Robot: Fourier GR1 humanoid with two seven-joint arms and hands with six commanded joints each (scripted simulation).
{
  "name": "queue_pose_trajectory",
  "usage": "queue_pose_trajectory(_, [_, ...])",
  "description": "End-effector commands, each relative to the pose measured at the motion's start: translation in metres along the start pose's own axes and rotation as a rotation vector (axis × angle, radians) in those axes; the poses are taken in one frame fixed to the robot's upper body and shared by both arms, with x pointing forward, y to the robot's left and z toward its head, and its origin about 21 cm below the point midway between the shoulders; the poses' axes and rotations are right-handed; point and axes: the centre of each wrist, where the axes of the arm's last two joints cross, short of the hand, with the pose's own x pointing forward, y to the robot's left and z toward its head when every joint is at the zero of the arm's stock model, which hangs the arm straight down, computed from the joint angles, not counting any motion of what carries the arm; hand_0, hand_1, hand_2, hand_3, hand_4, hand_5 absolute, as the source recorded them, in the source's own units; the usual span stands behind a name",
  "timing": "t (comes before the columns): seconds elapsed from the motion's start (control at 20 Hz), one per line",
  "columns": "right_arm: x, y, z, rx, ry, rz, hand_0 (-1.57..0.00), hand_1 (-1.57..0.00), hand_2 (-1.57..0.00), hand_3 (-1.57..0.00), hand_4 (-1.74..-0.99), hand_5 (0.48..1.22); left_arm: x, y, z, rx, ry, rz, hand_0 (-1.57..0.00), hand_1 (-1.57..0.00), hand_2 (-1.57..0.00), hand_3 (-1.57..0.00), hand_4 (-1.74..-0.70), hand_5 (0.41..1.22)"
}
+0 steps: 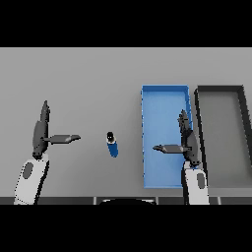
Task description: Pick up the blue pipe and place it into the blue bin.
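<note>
Looking down from the head view, I've got the blue pipe [112,144] lying on the grey table [88,78], roughly midway between my two hands and just left of the blue bin [165,91]. It's a short little thing with a dark cap at the far end, pointing away from me with a slight tilt.

My right hand [186,140] is hovering over the blue bin's right side, fingers straight, thumb sticking out toward the pipe, holding nothing. My left hand [41,132] is out on the left, same pose, fingers straight and thumb out, also empty. Beyond the bin on the right there's a dark grey bin [221,89], which I just want to stay out of.

So nothing's grabbed yet; the step is the reach. My plan would be to bring the right hand across the bin's left wall, clearing the rim, then come down with the thumb on one side of the pipe and fingers on the other, across its short axis. Since it's round, I reckon it'll roll if I nudge it sideways first, so I'd close evenly from both sides.
</note>
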Motion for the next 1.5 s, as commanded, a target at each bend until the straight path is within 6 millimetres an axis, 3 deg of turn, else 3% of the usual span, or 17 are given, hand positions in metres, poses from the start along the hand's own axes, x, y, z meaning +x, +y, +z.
queue_pose_trajectory(0.0, [0.000, 0.000, 0.000, -0.001, -0.001, -0.001, 0.00, 0.00, 0.00, 0.00, -1.225, 0.617, 0.000, 0.000, 0.000, 0.001, -0.005, 0.000, 0.00, 0.00, 0.00, 0.00, -1.07, 0.591])
queue_pose_trajectory(0.25, [0.001, 0.001, 0.005, 0.001, -0.014, -0.001, 0.00, 0.00, 0.00, 0.00, -1.225, 0.617, -0.001, 0.004, 0.003, 0.001, -0.012, 0.000, 0.00, 0.00, 0.00, 0.00, -1.07, 0.591])
queue_pose_trajectory(0.3, [0.004, -0.003, 0.012, 0.065, -0.065, 0.086, 0.00, 0.00, 0.00, 0.00, -1.225, 0.617, 0.003, 0.014, 0.005, -0.171, -0.046, -0.073, 0.00, 0.00, 0.00, 0.00, -1.07, 0.591])
queue_pose_trajectory(0.4, [0.008, -0.005, 0.024, 0.127, -0.095, 0.186, 0.00, 0.00, 0.00, 0.00, -1.225, 0.618, 0.009, 0.030, 0.004, -0.331, -0.067, -0.137, 0.00, 0.00, 0.00, 0.00, -1.07, 0.589])
queue_pose_trajectory(0.6, [0.012, -0.004, 0.033, 0.139, -0.091, 0.259, 0.00, 0.00, 0.00, 0.00, -1.203, 0.614, 0.008, 0.041, 0.005, -0.409, -0.060, -0.156, 0.00, 0.00, 0.00, 0.00, -1.08, 0.596])
queue_pose_trajectory(0.75, [0.013, -0.005, 0.030, 0.118, -0.057, 0.275, 0.00, 0.00, 0.00, 0.00, -1.185, 0.597, 0.009, 0.038, 0.011, -0.462, -0.075, -0.145, 0.00, 0.00, 0.00, 0.00, -1.09, 0.605])
queue_pose_trajectory(0.95, [0.016, -0.006, 0.029, 0.144, -0.105, 0.282, 0.00, 0.00, 0.00, 0.00, -1.198, 0.607, 0.016, 0.025, 0.026, -0.640, -0.106, -0.130, 0.00, 0.00, 0.00, 0.00, -1.10, 0.554])
queue_pose_trajectory(1.15, [0.016, -0.004, 0.027, 0.152, -0.097, 0.281, 0.00, 0.00, 0.00, 0.00, -1.208, 0.612, 0.016, -0.005, 0.042, -0.770, -0.090, -0.116, 0.00, 0.00, 0.00, 0.00, -1.16, 0.497])
queue_pose_trajectory(1.45, [0.017, 0.002, 0.033, 0.142, -0.087, 0.274, 0.00, 0.00, 0.00, 0.00, -1.223, 0.620, 0.005, -0.047, 0.050, -0.810, -0.103, -0.140, 0.00, 0.00, 0.00, 0.00, -1.19, 0.464])
